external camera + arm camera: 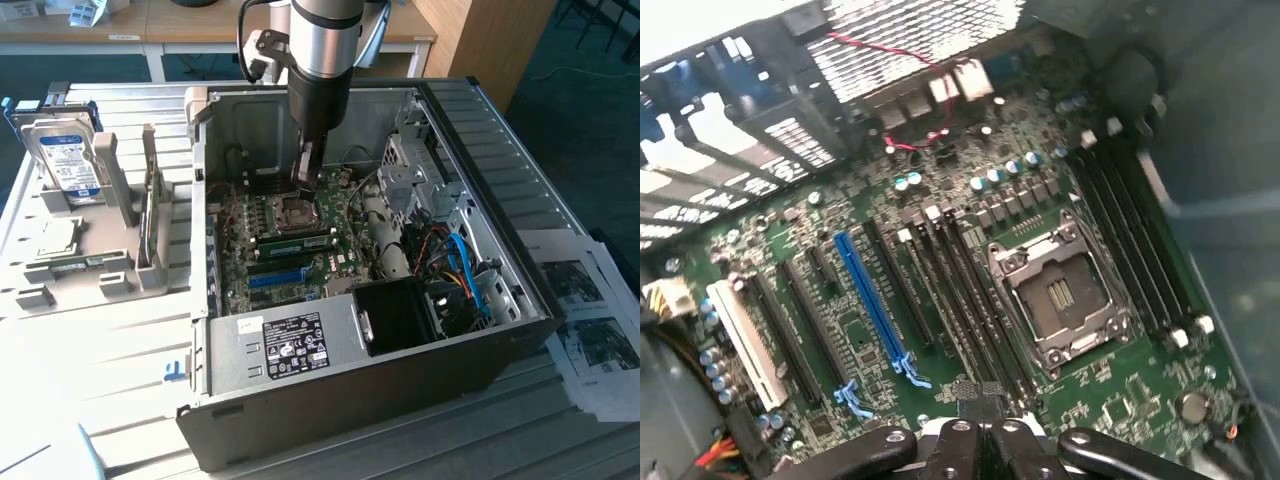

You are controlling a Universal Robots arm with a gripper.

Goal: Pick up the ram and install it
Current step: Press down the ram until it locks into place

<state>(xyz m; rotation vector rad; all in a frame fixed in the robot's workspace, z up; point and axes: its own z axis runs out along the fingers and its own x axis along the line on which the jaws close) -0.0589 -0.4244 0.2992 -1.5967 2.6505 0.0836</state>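
**Ram seated in the board, gripper closed just above it**

The ram (pixel 297 241), a green stick, lies flat along a slot on the motherboard (pixel 262 268), just below the gripper (pixel 306 172) and beside the CPU socket (pixel 298 210). It appears installed, though whether it is fully latched cannot be told. The gripper's fingers are closed on nothing, hovering inside the open computer case (pixel 520 290).

We see the ram (pixel 296 241), a long thin green stick with a pale label, lying level on the motherboard (pixel 236 285), at six o'clock from the processor socket (pixel 297 210).
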